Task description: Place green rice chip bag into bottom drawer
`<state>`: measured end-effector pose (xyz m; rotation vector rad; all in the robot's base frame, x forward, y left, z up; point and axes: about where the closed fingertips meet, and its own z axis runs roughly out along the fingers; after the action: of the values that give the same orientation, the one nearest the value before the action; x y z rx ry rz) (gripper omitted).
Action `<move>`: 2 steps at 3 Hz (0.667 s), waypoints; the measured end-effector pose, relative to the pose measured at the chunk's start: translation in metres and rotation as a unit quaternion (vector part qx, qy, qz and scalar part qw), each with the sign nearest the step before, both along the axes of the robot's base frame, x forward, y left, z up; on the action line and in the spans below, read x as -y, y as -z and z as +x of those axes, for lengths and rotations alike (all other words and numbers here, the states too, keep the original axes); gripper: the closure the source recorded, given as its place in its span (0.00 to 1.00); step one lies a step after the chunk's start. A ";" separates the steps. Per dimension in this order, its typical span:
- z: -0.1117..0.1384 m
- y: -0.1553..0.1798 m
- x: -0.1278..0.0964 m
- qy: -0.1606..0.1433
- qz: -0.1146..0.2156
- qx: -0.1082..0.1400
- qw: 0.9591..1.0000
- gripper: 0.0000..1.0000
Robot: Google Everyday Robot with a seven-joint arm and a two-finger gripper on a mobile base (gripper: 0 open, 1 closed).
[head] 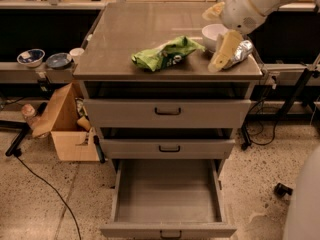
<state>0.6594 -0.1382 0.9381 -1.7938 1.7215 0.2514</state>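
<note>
The green rice chip bag (167, 53) lies crumpled on the grey cabinet top (120, 39), left of centre-right. My gripper (218, 31) hangs over the top's right part, just right of the bag and not touching it. Its cream fingers (223, 50) are spread apart and hold nothing. The lower finger stands in front of the white bowl (212, 32) and the silver foil bag (240, 51). The bottom drawer (167, 191) is pulled out, its flat grey interior bare, with a dark handle on its front (167, 233). The two upper drawers (167, 113) are shut.
An open cardboard box (65, 126) stands on the floor left of the cabinet. Two bowls (31, 56) sit on a low shelf at the left. Cables (45, 184) run across the floor. A chair base (280, 189) and my white body (305, 204) are at the right.
</note>
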 end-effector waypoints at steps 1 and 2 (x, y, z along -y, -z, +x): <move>0.021 0.010 -0.018 -0.005 0.013 0.006 1.000 0.00; 0.039 0.028 -0.034 -0.012 0.015 0.003 1.000 0.00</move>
<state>0.6980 -0.1039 0.9103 -1.7923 1.6839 0.2808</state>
